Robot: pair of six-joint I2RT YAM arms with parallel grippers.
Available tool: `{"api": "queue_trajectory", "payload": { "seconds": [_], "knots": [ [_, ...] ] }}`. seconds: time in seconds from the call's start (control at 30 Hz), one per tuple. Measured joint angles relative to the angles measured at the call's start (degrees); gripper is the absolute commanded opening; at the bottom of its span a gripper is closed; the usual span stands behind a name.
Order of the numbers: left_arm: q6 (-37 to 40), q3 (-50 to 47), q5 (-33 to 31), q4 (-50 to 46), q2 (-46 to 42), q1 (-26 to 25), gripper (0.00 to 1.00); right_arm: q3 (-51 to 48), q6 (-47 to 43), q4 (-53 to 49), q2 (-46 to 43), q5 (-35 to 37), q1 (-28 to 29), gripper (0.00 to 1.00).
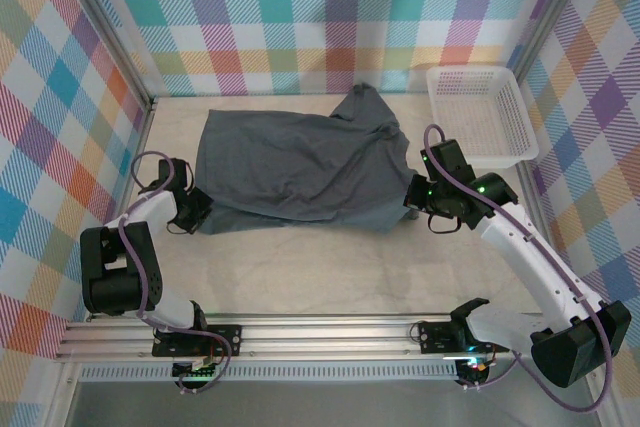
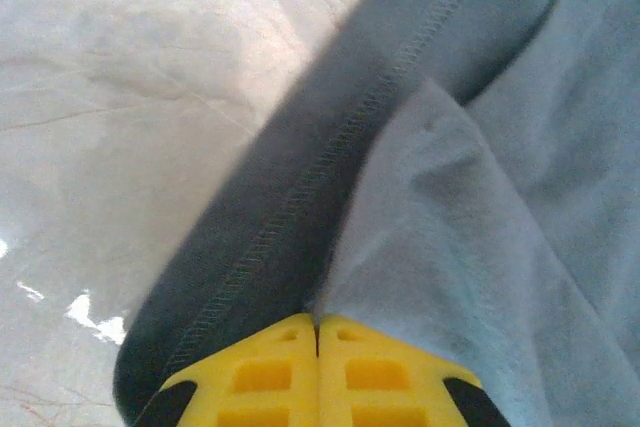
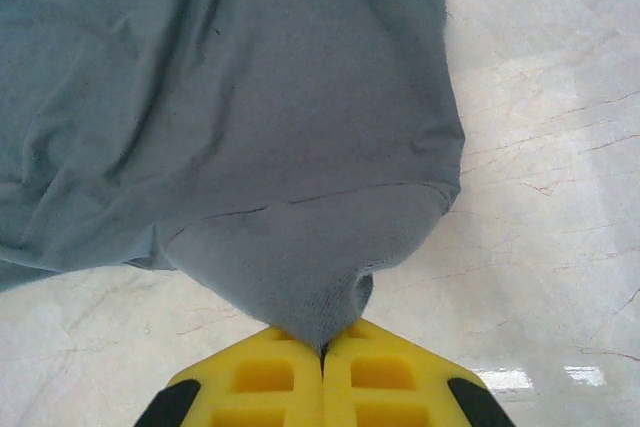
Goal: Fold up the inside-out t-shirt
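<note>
The slate-grey inside-out t-shirt (image 1: 300, 169) lies spread across the middle of the table, one sleeve pointing toward the back. My left gripper (image 1: 196, 211) is shut on the t-shirt's near left corner; in the left wrist view the yellow fingertips (image 2: 318, 325) pinch cloth (image 2: 470, 217) beside a stitched hem (image 2: 330, 162). At the near right corner my right gripper (image 1: 414, 197) is shut on the t-shirt too. Its yellow fingertips (image 3: 322, 352) clamp a pulled-up point of fabric (image 3: 290, 247).
A white mesh basket (image 1: 478, 112) stands at the back right, just beyond the right arm. Checked walls close the table at the back and both sides. Bare pale tabletop (image 1: 320, 277) stretches between the shirt and the arm bases.
</note>
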Motion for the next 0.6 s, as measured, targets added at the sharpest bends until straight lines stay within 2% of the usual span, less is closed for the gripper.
{"api": "queue_trajectory", "payload": {
  "seconds": [0.1, 0.17, 0.33, 0.4, 0.47, 0.6],
  "knots": [
    [-1.44, 3.19, 4.37, -1.4, -1.99, 1.55, 0.0, 2.78, -0.55, -0.7, 0.35, 0.98, -0.22, 0.0],
    [-1.86, 10.54, 5.57, -5.35, -4.81, 3.04, 0.0, 9.79, -2.34, -1.16, 2.01, 2.84, -1.25, 0.0],
    [-1.33, 45.57, 4.96, -7.8, -8.98, 6.34, 0.0, 37.18, -8.79, 7.06, 9.42, 8.48, -6.75, 0.0],
    [-1.64, 54.49, 4.68, -7.1, -11.34, 8.17, 0.0, 45.29, -11.06, 10.58, 10.99, 10.27, -7.93, 0.0],
    [-2.67, 60.06, 4.74, -6.8, -13.94, 10.19, 0.0, 52.46, -13.79, 13.29, 11.89, 12.26, -8.39, 0.0],
    [-5.14, 66.38, 5.01, -6.6, -16.55, 11.5, 0.0, 59.89, -18.18, 17.07, 11.82, 14.56, -8.5, 0.0]
  ]
}}
